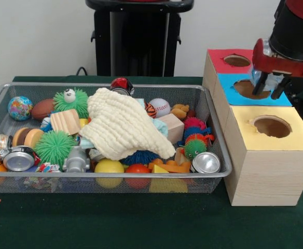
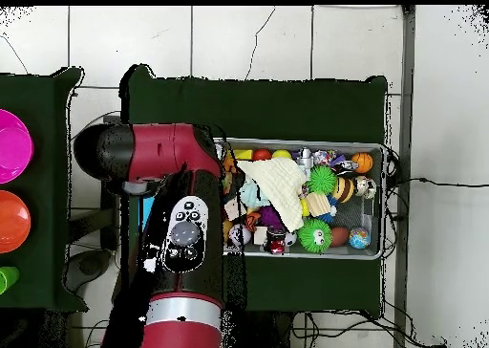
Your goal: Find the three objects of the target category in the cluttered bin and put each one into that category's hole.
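My gripper hangs over the round hole in the blue box top, at the right of the front view. Its two dark fingers stand apart, with a clear bluish plastic thing held between them. The wire bin lies to the left, packed with toys. A cream knitted cloth is draped over the bin's middle and hides what lies beneath. Around it I see a baseball, a globe ball, a yellow ball and green spiky balls. In the overhead view the arm covers the boxes and the gripper.
Three boxes stand in a row right of the bin: a red-topped hole, the blue one, and a yellow-topped hole nearest. Metal cans lie at the bin's front corners. In the overhead view the bin sits right of the arm.
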You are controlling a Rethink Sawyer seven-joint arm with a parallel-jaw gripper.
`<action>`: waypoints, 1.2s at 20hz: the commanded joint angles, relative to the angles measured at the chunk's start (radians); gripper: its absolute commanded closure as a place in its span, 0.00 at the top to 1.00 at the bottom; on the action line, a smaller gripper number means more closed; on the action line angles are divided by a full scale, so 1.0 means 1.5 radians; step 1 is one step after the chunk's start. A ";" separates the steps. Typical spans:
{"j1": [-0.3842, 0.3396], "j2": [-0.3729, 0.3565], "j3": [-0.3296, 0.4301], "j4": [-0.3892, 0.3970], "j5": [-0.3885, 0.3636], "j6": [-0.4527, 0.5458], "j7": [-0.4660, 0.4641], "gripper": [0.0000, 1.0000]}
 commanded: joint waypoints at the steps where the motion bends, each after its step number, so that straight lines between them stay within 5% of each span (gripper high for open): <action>1: -0.022 0.014 0.023 0.079 -0.038 -0.070 0.055 0.00; 15: -0.009 0.028 -0.004 0.042 -0.044 0.076 0.063 0.00; 24: -0.008 0.044 -0.005 0.055 -0.053 0.025 0.063 0.00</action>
